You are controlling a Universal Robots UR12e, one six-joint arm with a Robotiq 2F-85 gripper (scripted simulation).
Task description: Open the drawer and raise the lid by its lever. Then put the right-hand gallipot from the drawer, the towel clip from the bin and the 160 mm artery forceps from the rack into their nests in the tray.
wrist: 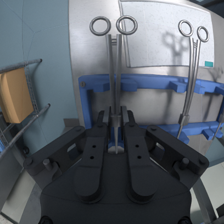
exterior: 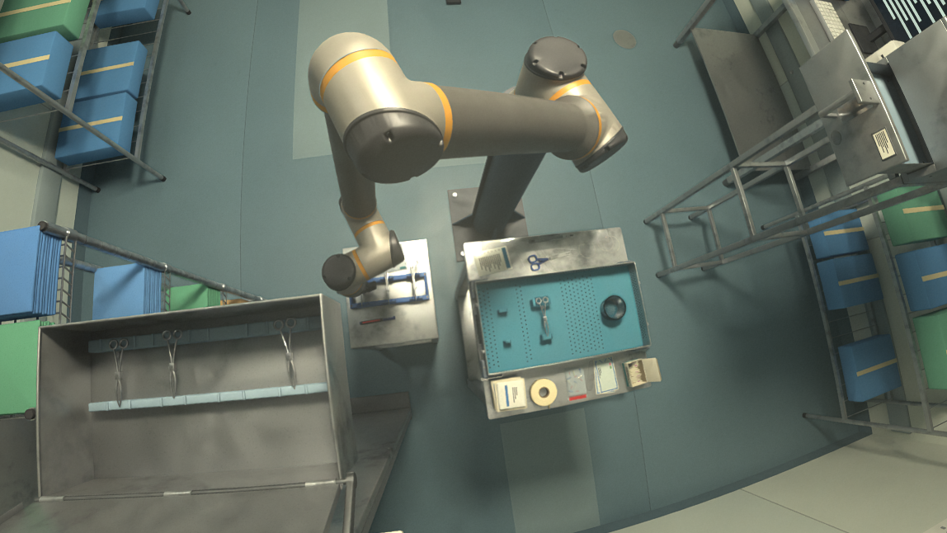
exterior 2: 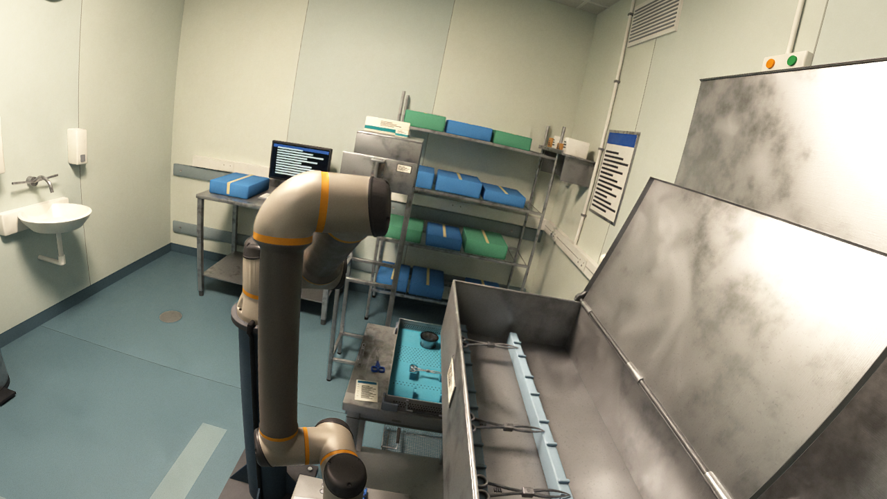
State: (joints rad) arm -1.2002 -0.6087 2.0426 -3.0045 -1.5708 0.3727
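Note:
The artery forceps point(wrist: 114, 82) lie across the blue rack point(wrist: 148, 107) on the small steel table, ring handles pointing away from me, and my gripper point(wrist: 116, 120) is closed around their shank near the box joint. A second, longer pair of forceps point(wrist: 190, 79) rests in the rack to the right. In the side camera the wrist point(exterior: 351, 268) covers the rack's left end point(exterior: 391, 288). The teal tray point(exterior: 559, 318) on the neighbouring table holds the towel clip point(exterior: 543, 315) and the dark gallipot point(exterior: 614, 309) in their nests.
The large steel bin point(exterior: 192, 391) stands open at the lower left, lid raised, with three instruments hanging on its inner rail. A wire shelf with an orange pack point(wrist: 13, 96) is close on the left of the wrist. Small packets and a tape roll point(exterior: 544, 392) line the tray table's edge.

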